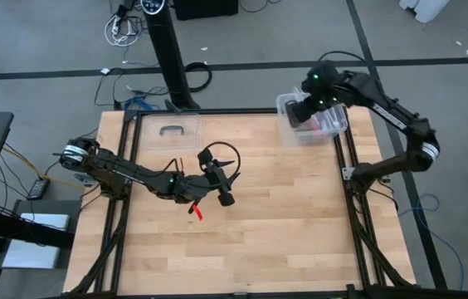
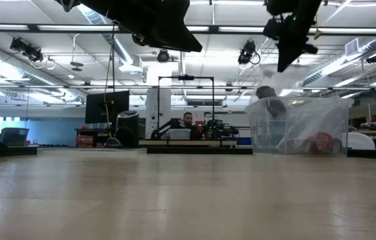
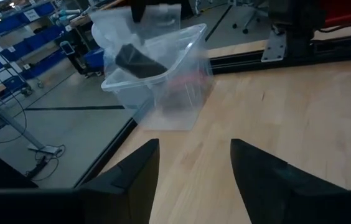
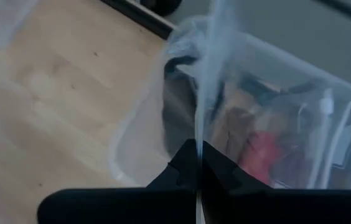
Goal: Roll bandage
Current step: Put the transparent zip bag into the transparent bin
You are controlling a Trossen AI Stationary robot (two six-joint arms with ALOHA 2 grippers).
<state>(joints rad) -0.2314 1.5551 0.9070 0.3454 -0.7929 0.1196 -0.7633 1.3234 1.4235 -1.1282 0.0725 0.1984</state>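
My right gripper (image 1: 304,108) is over the clear plastic box (image 1: 313,124) at the table's far right, shut on a clear plastic wrapper (image 3: 132,28). The black bandage (image 3: 139,62) shows as a dark lump inside the wrapper. It also shows in the low view (image 2: 267,93), at the height of the box's rim (image 2: 295,101). My left gripper (image 1: 225,196) is open and empty, above the middle of the table and pointing toward the box. Its fingers stand apart in the left wrist view (image 3: 194,155). My right gripper pinches the wrapper's thin top edge (image 4: 198,146) between its two fingers, from above and pointing down. The wrapper hangs below the fingers with the bandage inside, over the box's opening. I cannot tell whether its lower end touches the box.
The box holds several items, some of them red (image 2: 321,141). Its clear lid (image 1: 168,130) lies flat at the table's far left. A small red tag is attached to my left arm. The near half of the table (image 1: 284,241) is bare wood.
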